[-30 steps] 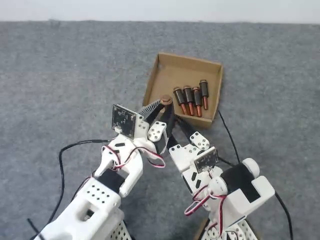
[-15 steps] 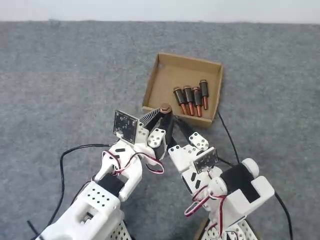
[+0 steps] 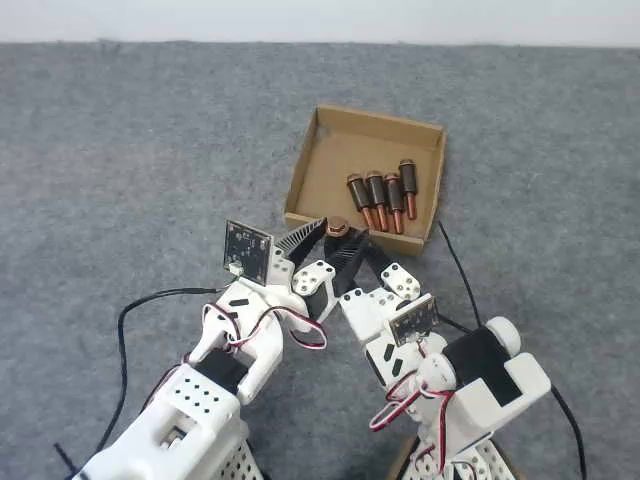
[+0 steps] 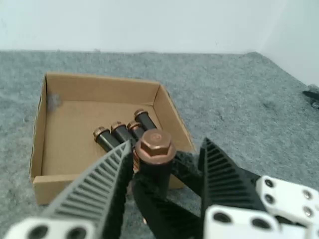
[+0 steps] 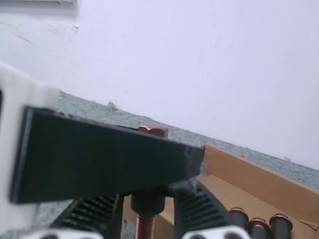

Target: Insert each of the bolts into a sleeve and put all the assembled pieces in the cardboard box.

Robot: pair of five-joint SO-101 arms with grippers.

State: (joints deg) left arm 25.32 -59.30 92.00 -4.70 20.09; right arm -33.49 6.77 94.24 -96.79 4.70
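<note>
1. Bolted sleeve [image 3: 338, 230]: upright, copper hex head up, thread showing below; hangs just short of the cardboard box [image 3: 325, 165], at its near wall.
2. My right claw [image 3: 345, 248]: black fingers closed on the sleeve from 4–5 o'clock.
3. My left claw [image 4: 167, 144]: ribbed fingers parted, straddling the piece, one tip touching the head, gripping nothing.
4. Box: at 12 o'clock from the piece; bare floor toward 11, four assembled pieces [image 3: 383, 198] lying flat toward 1.
5. Judgement: carry to 11–12 o'clock, over the wall.

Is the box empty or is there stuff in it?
Not empty. Four sleeved bolts lie side by side on the floor of the box, near one wall.
</note>
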